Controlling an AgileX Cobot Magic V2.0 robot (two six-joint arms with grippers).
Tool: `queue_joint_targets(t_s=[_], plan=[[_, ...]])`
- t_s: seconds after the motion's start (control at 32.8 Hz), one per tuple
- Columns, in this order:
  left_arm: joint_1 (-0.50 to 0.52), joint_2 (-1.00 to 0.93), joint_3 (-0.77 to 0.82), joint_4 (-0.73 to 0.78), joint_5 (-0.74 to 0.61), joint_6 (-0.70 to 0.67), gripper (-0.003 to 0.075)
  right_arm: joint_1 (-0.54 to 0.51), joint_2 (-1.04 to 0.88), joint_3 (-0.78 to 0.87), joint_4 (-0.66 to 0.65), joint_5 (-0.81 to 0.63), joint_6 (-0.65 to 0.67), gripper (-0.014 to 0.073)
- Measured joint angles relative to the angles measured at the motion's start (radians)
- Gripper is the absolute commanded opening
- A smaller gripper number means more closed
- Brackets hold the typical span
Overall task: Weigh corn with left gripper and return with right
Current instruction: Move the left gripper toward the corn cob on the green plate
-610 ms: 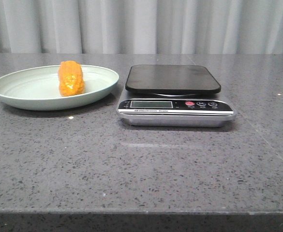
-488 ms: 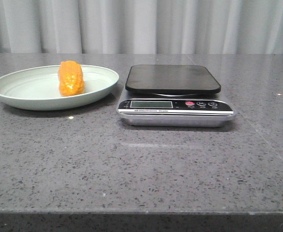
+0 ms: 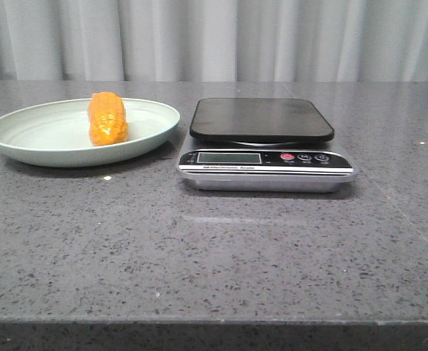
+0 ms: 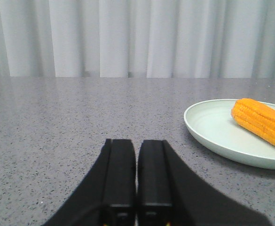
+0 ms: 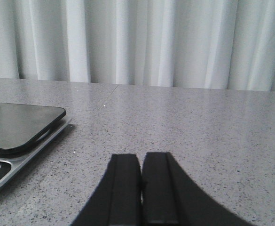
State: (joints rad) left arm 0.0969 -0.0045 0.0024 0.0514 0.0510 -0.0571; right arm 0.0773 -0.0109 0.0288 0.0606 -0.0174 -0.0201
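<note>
Corn (image 3: 107,118): short orange-yellow cob, bumpy kernels, lying in pale green plate (image 3: 31,142), set toward plate's right half w/ one end facing the camera; nothing touching it. Plate: shallow, sits on left side of grey speckled table (image 3: 214,256), just beside scale. Scale (image 3: 266,162): silver body, black weighing platform (image 3: 261,119) bare on top; display strip w/ blank screen, one red button and two dark buttons along front edge. Left gripper (image 4: 136,155): two black fingers pressed together, no gap betw. them, holding nothing; low over the table, plate and corn ahead and off to one side, well apart from fingertips. Right gripper (image 5: 141,172): black fingers likewise closed against each other, nothing held; low over table, corner of scale visible off to its side, apart from it. Backdrop: pale pleated curtain (image 3: 214,36) behind far table edge. Neither gripper visible in front view.
</note>
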Motion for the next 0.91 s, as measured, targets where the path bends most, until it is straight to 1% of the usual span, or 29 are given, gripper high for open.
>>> queue_joint_targets(t_s=[0.3,0.37,0.46,0.52,0.58,0.7,0.79,0.91], plan=[[0.0,0.0,0.0,-0.008,-0.014,0.0,0.0127,0.0,0.0,0.0,0.0,0.0,0.0,0.0163],[0.0,0.0,0.0,-0.029,-0.064,0.0,0.0127,0.0,0.0,0.0,0.0,0.0,0.0,0.0163],[0.0,0.0,-0.003,-0.068,-0.174,0.0,0.0127,0.0,0.0,0.0,0.0,0.0,0.0,0.0163],[0.0,0.0,-0.022,-0.086,-0.203,0.0,0.0127,0.0,0.0,0.0,0.0,0.0,0.0,0.0163],[0.0,0.0,-0.074,-0.095,-0.203,0.0,0.0127,0.0,0.0,0.0,0.0,0.0,0.0,0.0163],[0.0,0.019,-0.231,-0.097,-0.136,0.0,0.0127,0.0,0.0,0.0,0.0,0.0,0.0,0.0163],[0.0,0.078,-0.366,-0.097,-0.016,0.0,0.0127,0.0,0.0,0.0,0.0,0.0,0.0,0.0163],[-0.013,0.161,-0.505,-0.11,0.141,0.0,0.0127,0.0,0.0,0.0,0.0,0.0,0.0,0.0163]])
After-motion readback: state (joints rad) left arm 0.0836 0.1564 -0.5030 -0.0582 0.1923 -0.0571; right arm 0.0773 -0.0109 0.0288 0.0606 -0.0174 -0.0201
